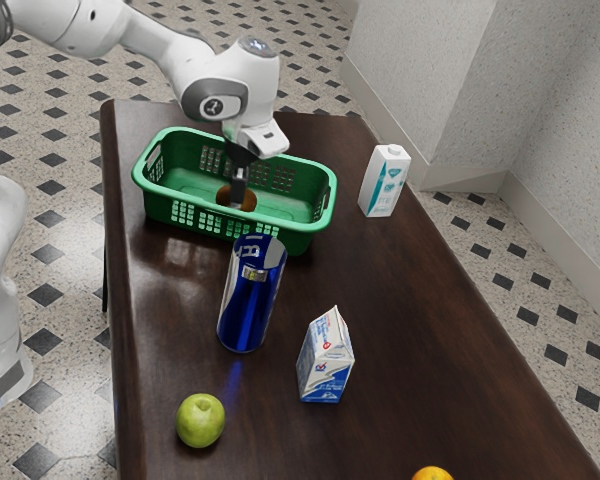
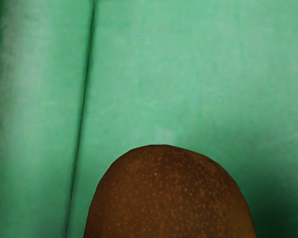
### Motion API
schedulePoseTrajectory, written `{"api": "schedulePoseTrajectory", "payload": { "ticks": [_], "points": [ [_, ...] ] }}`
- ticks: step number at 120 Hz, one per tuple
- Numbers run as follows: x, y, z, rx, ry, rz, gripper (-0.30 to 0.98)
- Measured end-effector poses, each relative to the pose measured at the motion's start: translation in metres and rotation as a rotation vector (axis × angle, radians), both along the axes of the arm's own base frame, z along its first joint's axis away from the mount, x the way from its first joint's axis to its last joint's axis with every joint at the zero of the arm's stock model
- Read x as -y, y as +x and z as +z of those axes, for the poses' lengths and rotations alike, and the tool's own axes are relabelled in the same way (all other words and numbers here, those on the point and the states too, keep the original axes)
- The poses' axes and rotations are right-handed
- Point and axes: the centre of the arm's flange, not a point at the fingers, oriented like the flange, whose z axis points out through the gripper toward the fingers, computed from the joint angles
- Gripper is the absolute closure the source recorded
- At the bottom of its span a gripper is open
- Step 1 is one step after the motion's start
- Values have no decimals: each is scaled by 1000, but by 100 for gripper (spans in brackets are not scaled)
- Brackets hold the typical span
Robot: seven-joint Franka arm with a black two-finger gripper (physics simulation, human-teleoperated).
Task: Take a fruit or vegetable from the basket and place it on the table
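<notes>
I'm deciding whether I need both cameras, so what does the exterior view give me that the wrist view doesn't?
The exterior view adds the gripper, table, blue can, teal-and-white carton, blue-and-white carton, green apple and orange fruit. The wrist view adds speckles on the brown item and a dark line along the green basket's inside. Both share the basket and brown item.

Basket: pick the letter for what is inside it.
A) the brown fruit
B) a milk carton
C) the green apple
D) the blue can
A: the brown fruit shows within the walls of the basket, at the gripper.
</notes>
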Motion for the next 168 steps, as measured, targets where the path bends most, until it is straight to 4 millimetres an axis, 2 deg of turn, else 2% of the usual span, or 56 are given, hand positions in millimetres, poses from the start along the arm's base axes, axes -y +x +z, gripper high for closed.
{"api": "schedulePoseTrajectory", "payload": {
  "ticks": [23,45,59,64,69,73,78,87,91,95,99,104,112,118,125,130,139,146,164,168],
  "points": [
    [0,1,1,18,0,3,32],
    [3,4,5,33,8,2,43],
    [7,8,32,91,39,-30,48],
    [6,11,48,122,54,-39,49],
    [8,21,75,170,86,-60,49],
    [13,32,102,215,120,-85,50],
    [26,57,144,278,182,-126,49],
    [70,117,213,370,317,-205,47],
    [95,145,231,394,377,-239,47],
    [123,171,238,408,421,-279,47],
    [154,196,235,418,433,-331,46],
    [193,222,219,420,403,-406,47],
    [227,252,193,416,345,-484,49],
    [250,259,180,413,306,-537,49],
    [289,258,171,412,255,-610,49],
    [310,257,156,393,210,-648,47],
    [325,261,109,321,105,-668,48],
    [332,264,85,287,48,-677,49],
    [339,265,63,254,-20,-688,49],
    [339,264,62,251,-26,-688,39]
  ]
}}
